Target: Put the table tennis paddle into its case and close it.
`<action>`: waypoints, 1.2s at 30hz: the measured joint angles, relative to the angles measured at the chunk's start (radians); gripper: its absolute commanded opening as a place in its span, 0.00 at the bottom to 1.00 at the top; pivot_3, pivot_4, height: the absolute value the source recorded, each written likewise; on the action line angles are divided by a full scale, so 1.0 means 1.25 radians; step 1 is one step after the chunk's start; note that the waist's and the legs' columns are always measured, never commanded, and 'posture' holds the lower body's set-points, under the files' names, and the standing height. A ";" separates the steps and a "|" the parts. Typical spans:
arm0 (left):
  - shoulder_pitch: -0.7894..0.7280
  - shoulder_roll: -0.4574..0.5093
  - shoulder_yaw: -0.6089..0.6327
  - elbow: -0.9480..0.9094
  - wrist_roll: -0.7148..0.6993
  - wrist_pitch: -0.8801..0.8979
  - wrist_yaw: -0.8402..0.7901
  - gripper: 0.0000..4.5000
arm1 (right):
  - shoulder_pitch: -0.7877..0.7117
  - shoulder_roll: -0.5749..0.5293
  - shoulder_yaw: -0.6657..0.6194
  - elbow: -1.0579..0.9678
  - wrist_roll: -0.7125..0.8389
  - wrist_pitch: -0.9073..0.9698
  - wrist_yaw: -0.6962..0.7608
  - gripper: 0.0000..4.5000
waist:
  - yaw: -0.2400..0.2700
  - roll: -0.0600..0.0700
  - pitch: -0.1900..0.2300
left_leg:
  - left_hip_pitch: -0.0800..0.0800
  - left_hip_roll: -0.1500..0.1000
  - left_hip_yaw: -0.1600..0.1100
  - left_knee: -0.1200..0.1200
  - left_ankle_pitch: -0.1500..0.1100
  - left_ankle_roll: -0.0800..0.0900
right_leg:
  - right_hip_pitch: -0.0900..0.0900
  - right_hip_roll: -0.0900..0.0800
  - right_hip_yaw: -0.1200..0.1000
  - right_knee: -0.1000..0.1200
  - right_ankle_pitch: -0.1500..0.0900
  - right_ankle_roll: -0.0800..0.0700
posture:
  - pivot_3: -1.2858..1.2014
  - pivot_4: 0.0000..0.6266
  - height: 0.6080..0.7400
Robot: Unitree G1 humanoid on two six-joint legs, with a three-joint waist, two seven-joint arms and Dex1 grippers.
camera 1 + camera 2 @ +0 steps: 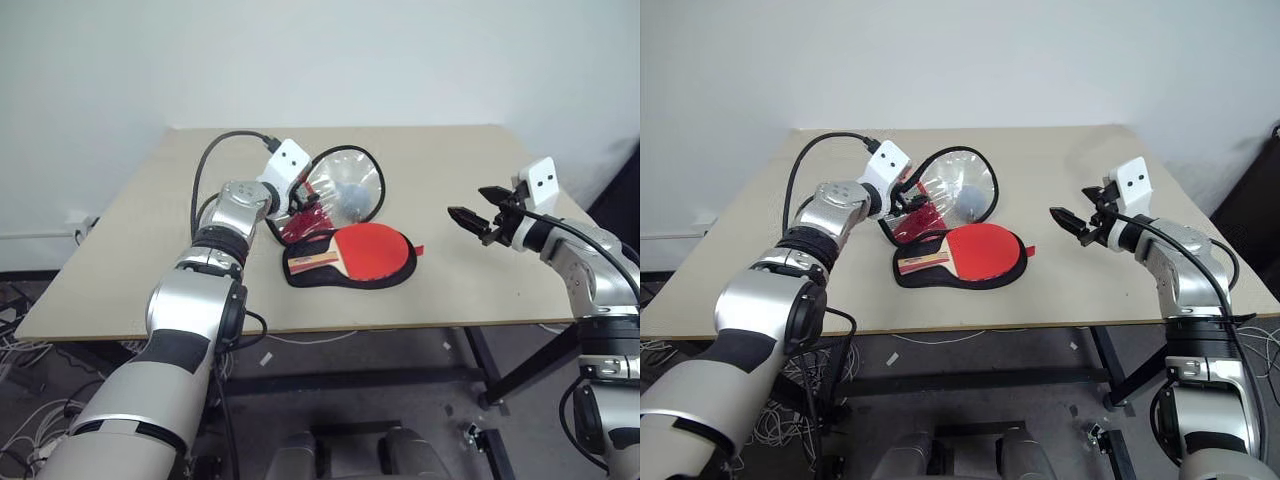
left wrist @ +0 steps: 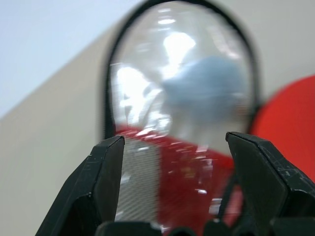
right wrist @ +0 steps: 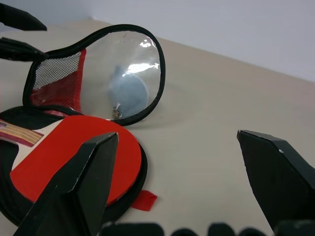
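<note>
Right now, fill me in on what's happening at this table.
The paddle lies in the bottom half of its open case on the table. The clear lid stands propped up behind it. The left gripper, jaws open, is at the lid's near end. The right gripper hovers open beside the paddle, holding nothing.

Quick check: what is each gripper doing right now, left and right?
Left gripper: open, holding nothing, at the case's raised clear lid.
Right gripper: open, empty, above the table.
</note>
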 measured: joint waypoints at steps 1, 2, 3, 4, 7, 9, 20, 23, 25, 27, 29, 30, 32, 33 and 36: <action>0.001 0.002 0.000 0.000 0.001 0.010 0.021 0.78 | 0.000 0.007 0.001 0.000 0.000 0.000 -0.003 0.94 | 0.000 0.000 0.000 | 0.000 0.000 0.000 0.000 0.000 0.000 | 0.000 0.000 0.000 0.000 0.000 0.000 | 0.52 0.00 1.00; 0.003 0.002 0.000 0.000 0.003 0.023 0.039 0.78 | 0.002 0.013 0.003 0.000 0.000 0.001 -0.005 0.94 | 0.000 0.000 0.000 | 0.000 0.000 0.000 0.000 0.000 0.000 | 0.000 0.000 0.000 0.000 0.000 0.000 | 0.52 0.00 1.00; 0.008 0.002 0.001 0.000 0.003 0.038 0.055 0.78 | 0.004 0.021 0.007 0.000 0.000 0.002 -0.011 0.94 | 0.000 0.000 0.000 | 0.000 0.000 0.000 0.000 0.000 0.000 | 0.000 0.000 0.000 0.000 0.000 0.000 | 0.52 0.00 1.00; 0.012 0.002 0.002 0.002 0.003 0.048 0.063 0.78 | 0.006 0.024 0.011 -0.001 0.000 0.003 -0.015 0.94 | 0.000 0.000 0.000 | 0.000 0.000 0.000 0.000 0.000 0.000 | 0.000 0.000 0.000 0.000 0.000 0.000 | 0.52 0.00 1.00; 0.037 -0.001 0.004 0.009 0.003 0.078 0.075 0.78 | 0.019 0.035 0.023 -0.002 -0.007 0.016 -0.028 0.94 | 0.000 0.000 0.000 | 0.000 0.000 0.000 0.000 0.000 0.000 | 0.000 0.000 0.000 0.000 0.000 0.000 | 0.52 0.00 1.00; 0.060 -0.008 0.004 0.010 0.003 0.087 0.069 0.78 | 0.030 0.047 0.036 -0.003 -0.016 0.027 -0.036 0.94 | 0.000 0.000 0.000 | 0.000 0.000 0.000 0.000 0.000 0.000 | 0.000 0.000 0.000 0.000 0.000 0.000 | 0.52 0.00 1.00; 0.084 -0.024 0.015 0.010 -0.012 0.099 0.031 0.78 | 0.111 0.009 0.165 -0.078 -0.068 0.044 0.052 0.94 | 0.000 -0.001 0.000 | 0.000 0.000 0.000 0.000 0.000 0.000 | 0.000 0.000 -0.001 0.000 0.000 0.000 | 0.52 0.00 1.00; 0.084 -0.025 0.018 0.010 -0.016 0.102 0.024 0.78 | 0.119 -0.017 0.195 -0.086 -0.099 0.012 0.081 0.94 | 0.000 -0.001 0.000 | 0.000 0.000 0.000 0.001 0.000 0.000 | 0.000 0.000 -0.001 0.000 0.000 0.000 | 0.52 0.00 1.00; 0.084 -0.028 0.019 0.008 -0.020 0.102 0.019 0.78 | 0.118 -0.026 0.209 -0.084 -0.128 -0.020 0.088 0.94 | 0.000 -0.002 0.000 | 0.000 0.000 0.000 0.001 0.000 0.000 | 0.000 0.000 -0.001 0.000 0.000 0.000 | 0.52 0.00 1.00; 0.084 -0.033 0.022 0.007 -0.023 0.103 0.016 0.78 | 0.116 -0.029 0.226 -0.071 -0.160 -0.059 0.088 0.94 | 0.000 -0.002 0.000 | 0.000 0.000 0.000 0.001 0.000 0.000 | 0.000 0.000 -0.001 0.000 0.000 0.000 | 0.52 0.00 1.00; 0.084 -0.034 0.023 0.007 -0.024 0.104 0.014 0.78 | 0.107 -0.027 0.240 -0.047 -0.187 -0.091 0.087 0.94 | -0.001 -0.002 0.000 | 0.000 0.000 0.000 0.001 0.000 0.000 | 0.000 0.000 -0.001 0.000 0.000 0.000 | 0.52 0.00 1.00; 0.084 -0.034 0.025 0.006 -0.024 0.104 0.011 0.78 | 0.101 -0.024 0.245 -0.032 -0.199 -0.111 0.085 0.94 | 0.000 -0.002 0.000 | 0.000 0.000 0.000 0.001 0.000 0.000 | 0.000 0.000 -0.001 0.000 0.000 0.000 | 0.52 0.00 1.00; 0.085 -0.034 0.029 0.005 -0.026 0.104 0.010 0.78 | 0.086 -0.020 0.260 -0.008 -0.236 -0.161 0.076 0.94 | 0.000 -0.002 0.000 | 0.000 0.000 0.000 0.001 0.000 0.000 | 0.000 0.000 -0.001 0.000 0.000 0.000 | 0.52 0.00 1.00; 0.085 -0.035 0.030 0.005 -0.026 0.105 0.009 0.78 | 0.079 -0.015 0.267 0.006 -0.255 -0.190 0.068 0.94 | 0.000 -0.002 0.000 | 0.000 0.000 0.000 0.001 0.000 0.000 | 0.000 0.000 -0.001 0.000 0.000 0.000 | 0.52 0.00 1.00; 0.085 -0.038 0.033 0.004 -0.031 0.105 0.008 0.78 | 0.062 -0.002 0.285 0.047 -0.298 -0.262 0.048 0.94 | 0.000 -0.003 0.000 | 0.000 0.000 0.000 0.001 0.000 0.000 | 0.000 0.000 -0.001 0.000 0.000 0.000 | 0.52 0.00 1.00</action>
